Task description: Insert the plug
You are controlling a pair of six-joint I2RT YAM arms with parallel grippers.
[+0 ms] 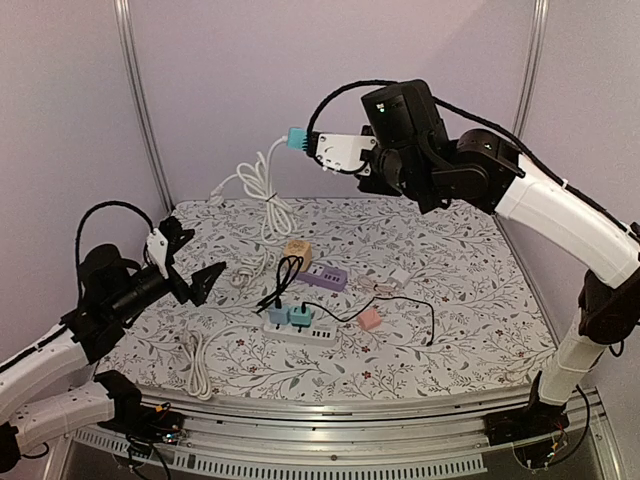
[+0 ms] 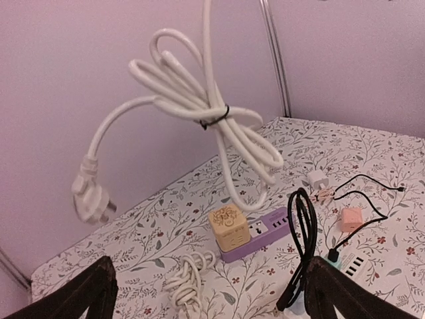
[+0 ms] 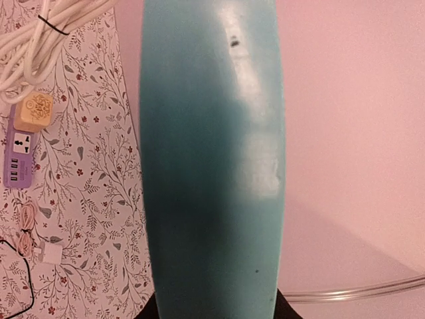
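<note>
My right gripper (image 1: 314, 146) is high above the table's back and shut on a teal socket block (image 1: 296, 138). That block fills the middle of the right wrist view (image 3: 212, 159), with the gripper (image 3: 212, 307) at its base. A bundled white cord (image 1: 265, 190) hangs from the block, ending in a white plug (image 1: 218, 189). In the left wrist view the cord (image 2: 199, 100) and the plug (image 2: 89, 199) hang in the air. My left gripper (image 1: 188, 265) is open and empty, well above the table at the left, its fingers at the bottom of its own view (image 2: 212, 292).
On the floral cloth lie a purple power strip (image 1: 325, 277) with a yellow cube adapter (image 1: 296, 252), a white power strip (image 1: 300, 332) with blue plugs (image 1: 290, 316), a pink cube (image 1: 370, 319), a white charger (image 1: 398, 276), black cables (image 1: 285, 280) and white coiled cords (image 1: 197, 360).
</note>
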